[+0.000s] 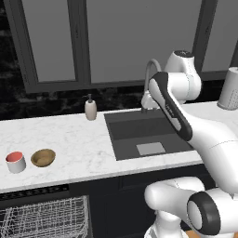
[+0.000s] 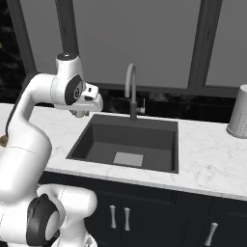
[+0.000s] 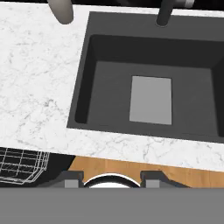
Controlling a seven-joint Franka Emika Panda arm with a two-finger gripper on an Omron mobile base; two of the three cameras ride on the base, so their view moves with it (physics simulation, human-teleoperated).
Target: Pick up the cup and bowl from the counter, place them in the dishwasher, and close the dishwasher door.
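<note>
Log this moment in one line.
pincer: open, empty, above sink | cup, bowl: on counter | dishwasher: open

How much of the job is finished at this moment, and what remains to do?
Done: nothing placed yet; the dishwasher stands open, its white rack showing. The cup and the bowl sit side by side on the counter, left of the sink. In hand: nothing; the end effector hovers empty, pointing down near the sink. Left: pick up both items, load them into the rack, and shut the door.
</note>
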